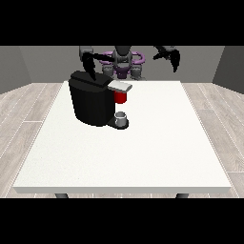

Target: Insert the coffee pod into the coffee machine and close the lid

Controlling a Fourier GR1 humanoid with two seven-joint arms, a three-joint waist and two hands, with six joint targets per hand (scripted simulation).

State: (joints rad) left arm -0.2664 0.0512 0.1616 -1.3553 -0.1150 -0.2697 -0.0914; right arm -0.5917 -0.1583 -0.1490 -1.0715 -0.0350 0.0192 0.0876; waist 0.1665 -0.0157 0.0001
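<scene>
Hand at the view's left (89, 66) hangs just above the black coffee machine (90, 102), fingers pointing down; whether they are spread or curled I cannot tell. Nearest the camera, a small grey cup (121, 117) sits on the machine's drip tray. Above it, a red part, probably the coffee pod (120, 97), shows under the grey lid (119, 86). Light and small, it would suit a pinch at its rim. Farther back, the hand at the view's right (172, 57) is raised, holding nothing, its fingers unclear.

Even, soft, nearly shadowless light.
</scene>
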